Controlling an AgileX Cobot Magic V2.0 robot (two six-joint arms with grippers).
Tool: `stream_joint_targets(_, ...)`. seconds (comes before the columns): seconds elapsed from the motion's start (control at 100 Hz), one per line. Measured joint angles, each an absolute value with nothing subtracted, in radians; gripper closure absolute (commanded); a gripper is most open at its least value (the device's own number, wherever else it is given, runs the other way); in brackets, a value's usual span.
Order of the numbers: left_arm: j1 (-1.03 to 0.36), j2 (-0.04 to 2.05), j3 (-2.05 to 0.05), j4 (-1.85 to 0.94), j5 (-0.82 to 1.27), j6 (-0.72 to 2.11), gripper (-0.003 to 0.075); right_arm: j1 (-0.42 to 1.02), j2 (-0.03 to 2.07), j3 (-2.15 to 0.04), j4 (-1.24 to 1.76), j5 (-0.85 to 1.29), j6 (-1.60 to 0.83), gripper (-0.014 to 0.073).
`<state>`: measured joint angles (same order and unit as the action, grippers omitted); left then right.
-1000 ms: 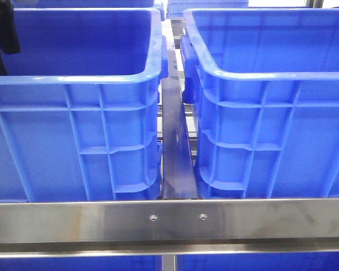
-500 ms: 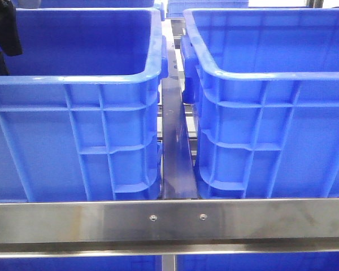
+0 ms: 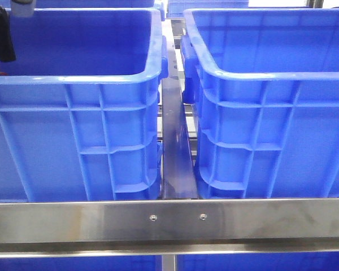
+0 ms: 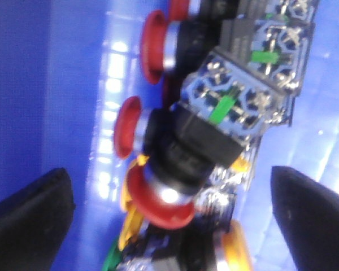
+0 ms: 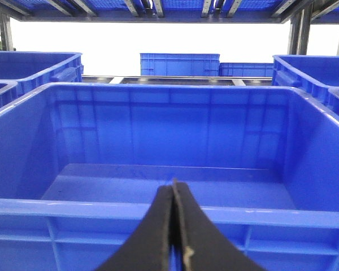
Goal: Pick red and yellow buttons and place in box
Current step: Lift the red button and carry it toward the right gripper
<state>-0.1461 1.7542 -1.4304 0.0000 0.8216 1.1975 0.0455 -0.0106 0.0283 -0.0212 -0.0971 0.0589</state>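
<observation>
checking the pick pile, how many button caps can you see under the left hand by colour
red caps: 4, one cut off at the frame edge
yellow caps: 2, maybe more hidden in the pile
green cap: 1, only an edge shows
total: 7

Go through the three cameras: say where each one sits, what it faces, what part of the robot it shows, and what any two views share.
Front view: behind a steel rail, facing forward at two blue bins side by side; dark left-arm hardware shows top left.
Left wrist view: inside a bin, close over red and yellow buttons; left gripper open, fingers either side.
Right wrist view: outside a bin, level with its rim, facing its bare interior; right gripper shut.
Shared: the same kind of blue bin appears in the front and right wrist views.
</observation>
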Motion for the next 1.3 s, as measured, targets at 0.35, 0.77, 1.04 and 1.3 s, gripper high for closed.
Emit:
stream_joint_targets(0.35,-0.146,1.760,-1.430,-0.009,0.821,1.224,0.0080,0.046,-0.011,0.028,-0.021,-0.097,0.059,0.0661)
stream_joint_targets(0.77,-0.146,1.781,-1.430,-0.035,0.817,1.225,0.0176,0.046,-0.011,0.028,-0.021,-0.097,0.059,0.0661)
stream_joint_targets(1.04,-0.146,1.785,-1.430,-0.036,0.834,1.228,0.0708,0.046,-0.011,0.028,-0.021,-0.097,0.059,0.0661)
stream_joint_targets(1.3,-0.146,1.776,-1.441,-0.041,0.862,1.230,0.0739,0.046,-0.011,0.028,-0.021,-0.097,0.059,0.0661)
